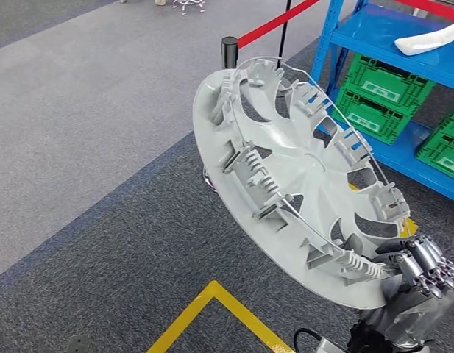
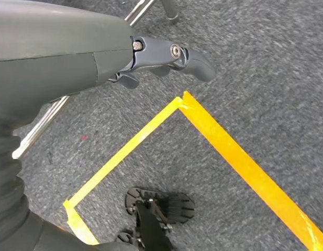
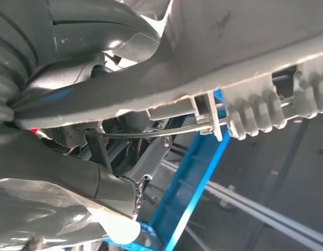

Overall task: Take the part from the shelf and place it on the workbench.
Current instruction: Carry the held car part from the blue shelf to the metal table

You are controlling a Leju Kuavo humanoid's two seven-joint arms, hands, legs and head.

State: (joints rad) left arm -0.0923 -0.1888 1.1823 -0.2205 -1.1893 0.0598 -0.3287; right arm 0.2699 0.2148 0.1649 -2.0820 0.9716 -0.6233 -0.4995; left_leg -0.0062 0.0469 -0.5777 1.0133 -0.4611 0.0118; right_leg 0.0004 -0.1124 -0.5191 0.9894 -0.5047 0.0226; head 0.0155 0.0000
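My right hand (image 1: 421, 276) grips the hubcap (image 1: 291, 184) by its lower rim, tilted above the carpet near the blue shelf (image 1: 380, 37). My left hand (image 2: 167, 55) hangs empty, fingers (image 2: 199, 63) apart.

The large silver plastic wheel cover (image 1: 293, 184) hides most of the right hand (image 1: 419, 283), leaving its silver fingers (image 1: 430, 265) showing at the rim. The blue metal shelf (image 1: 380, 37) and its green plastic crates (image 1: 374, 99) are cut off by the head view's right edge. The left hand (image 2: 167, 55) is partly cut off at the wrist view's edge.
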